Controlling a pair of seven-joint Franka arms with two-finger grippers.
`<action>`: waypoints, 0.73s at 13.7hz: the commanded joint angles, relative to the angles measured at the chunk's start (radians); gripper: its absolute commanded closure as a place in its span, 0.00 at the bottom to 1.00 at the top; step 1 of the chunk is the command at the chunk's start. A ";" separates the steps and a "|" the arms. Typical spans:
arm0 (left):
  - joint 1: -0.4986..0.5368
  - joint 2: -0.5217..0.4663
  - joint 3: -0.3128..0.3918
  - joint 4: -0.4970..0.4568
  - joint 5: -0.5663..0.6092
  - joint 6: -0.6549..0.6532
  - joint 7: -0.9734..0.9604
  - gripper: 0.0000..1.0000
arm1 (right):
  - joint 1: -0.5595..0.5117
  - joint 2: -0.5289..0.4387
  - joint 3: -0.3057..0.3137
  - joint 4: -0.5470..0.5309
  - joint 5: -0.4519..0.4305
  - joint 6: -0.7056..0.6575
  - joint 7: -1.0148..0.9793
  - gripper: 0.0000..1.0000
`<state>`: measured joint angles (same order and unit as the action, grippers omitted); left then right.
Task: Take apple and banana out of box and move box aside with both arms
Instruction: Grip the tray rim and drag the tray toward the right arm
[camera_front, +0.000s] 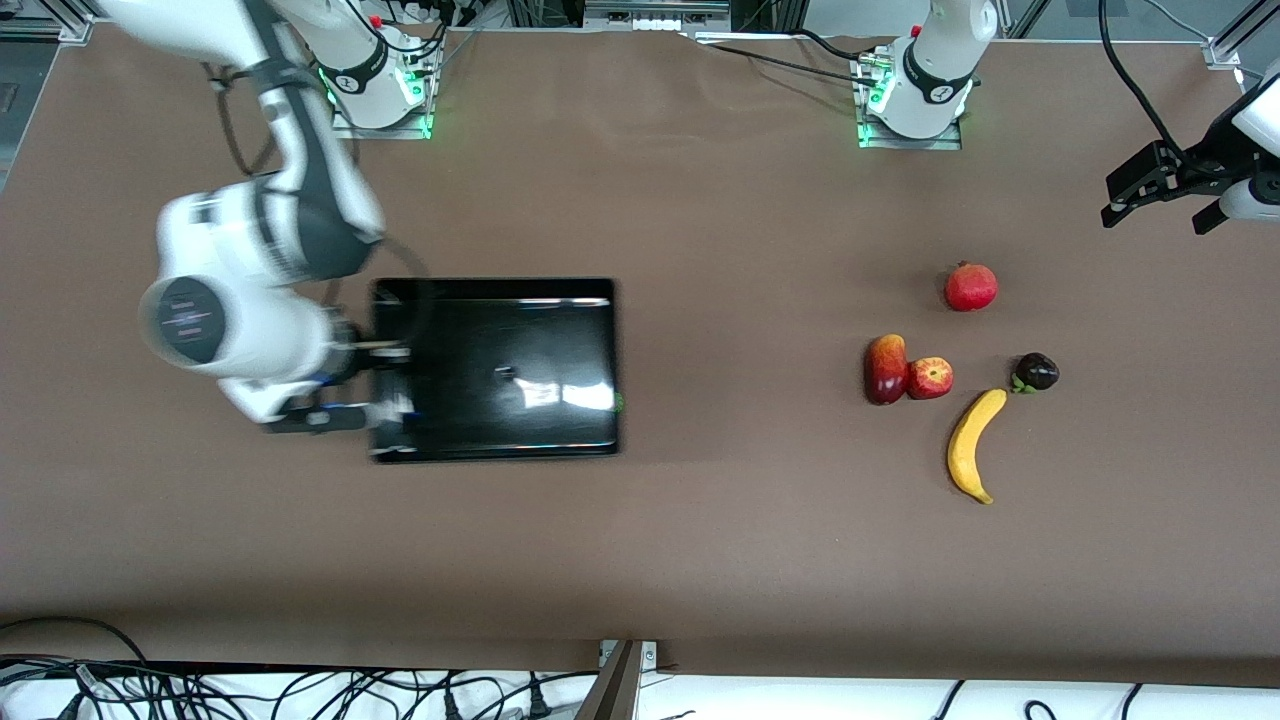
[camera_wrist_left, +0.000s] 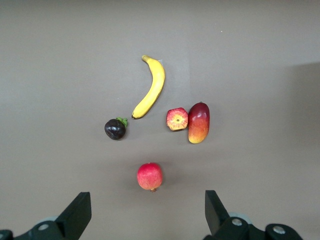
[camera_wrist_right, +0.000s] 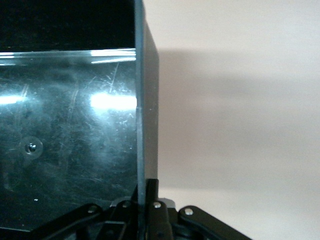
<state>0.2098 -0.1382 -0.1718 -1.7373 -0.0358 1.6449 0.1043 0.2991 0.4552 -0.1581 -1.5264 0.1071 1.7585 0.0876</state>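
Broadly: brown table (camera_front: 700, 550), with glossy black box (camera_front: 500, 360) held in the air toward the right arm's end. Well apart, toward the left arm's end, a cluster of fruit: curved yellow banana (camera_front: 973, 444) nearest the front camera; oblong dark-red fruit (camera_front: 885, 368) touching small red apple (camera_front: 930, 377); round pomegranate (camera_front: 971, 286) farther from the camera; dark mangosteen (camera_front: 1035, 373) just beside the banana's upper tip. Nothing lying between box and fruit.

Right gripper (camera_front: 385, 375), well above the table and pointing nearly straight down, pinched tight on the box's end wall (camera_wrist_right: 141, 125). Left gripper (camera_wrist_left: 145, 212) held high over the table's edge, pointing down above the fruit, fingers (camera_wrist_left: 77, 212) spread wide, holding nothing.
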 joint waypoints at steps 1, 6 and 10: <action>0.005 0.009 -0.003 0.024 -0.004 -0.016 0.006 0.00 | 0.012 -0.056 -0.130 -0.093 0.003 -0.005 -0.112 1.00; 0.005 0.009 -0.002 0.025 -0.003 -0.014 0.006 0.00 | 0.014 -0.209 -0.233 -0.469 0.005 0.264 -0.275 1.00; 0.005 0.009 -0.002 0.025 -0.003 -0.014 0.006 0.00 | 0.012 -0.208 -0.253 -0.575 0.006 0.361 -0.286 1.00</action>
<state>0.2099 -0.1381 -0.1717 -1.7371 -0.0358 1.6448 0.1043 0.2975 0.2998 -0.3917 -2.0290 0.1065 2.0810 -0.1748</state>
